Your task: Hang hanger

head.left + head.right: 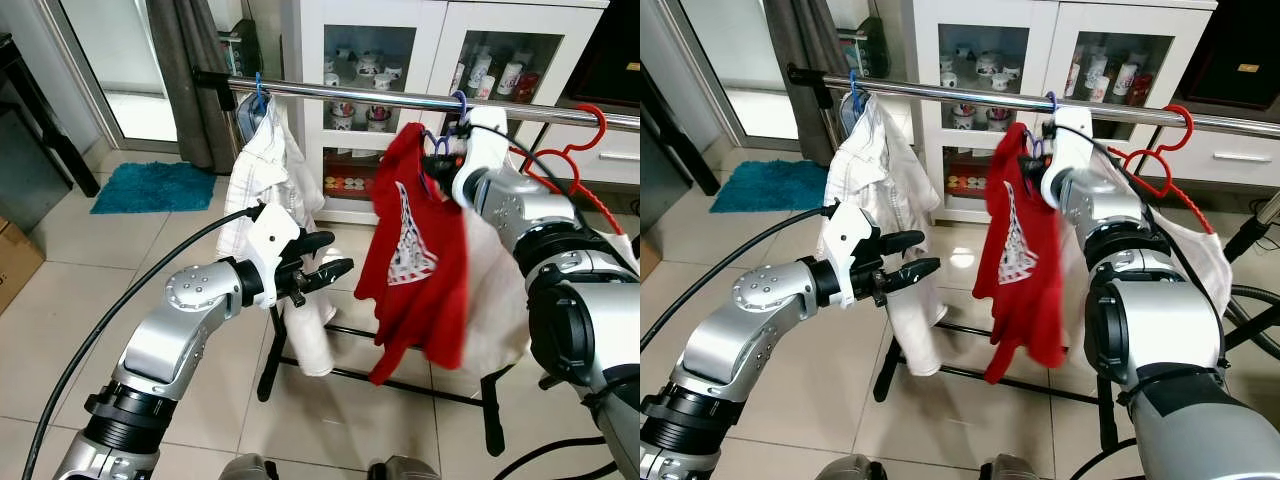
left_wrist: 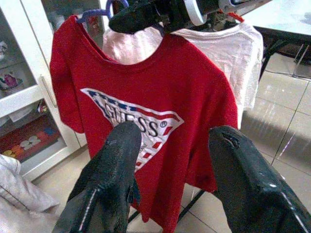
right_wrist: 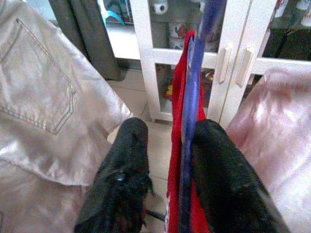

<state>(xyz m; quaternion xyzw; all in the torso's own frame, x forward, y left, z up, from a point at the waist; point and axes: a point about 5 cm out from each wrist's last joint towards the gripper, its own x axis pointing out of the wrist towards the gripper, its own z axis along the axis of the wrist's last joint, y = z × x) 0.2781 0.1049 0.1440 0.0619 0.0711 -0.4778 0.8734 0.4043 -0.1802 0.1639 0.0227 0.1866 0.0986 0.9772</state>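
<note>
A red T-shirt (image 1: pixel 415 260) hangs on a purple hanger (image 1: pixel 458 100) whose hook sits over the steel rail (image 1: pixel 350 95). My right gripper (image 3: pixel 170 128) is raised to the shirt's collar just under the rail. Its fingers are open, and the hanger's purple bar (image 3: pixel 190 97) runs between them against one finger. My left gripper (image 1: pixel 330 255) is open and holds nothing. It hovers at mid height left of the red shirt, in front of a white shirt (image 1: pixel 262 170).
The white shirt hangs from a blue hanger (image 1: pixel 259 95) at the rail's left end. A pale shirt (image 1: pixel 495 300) hangs behind the red one, on a red hanger (image 1: pixel 575 150). A white glass-door cabinet (image 1: pixel 370 60) stands behind. The rack's black feet (image 1: pixel 490 420) rest on tile. A teal mat (image 1: pixel 150 187) lies far left.
</note>
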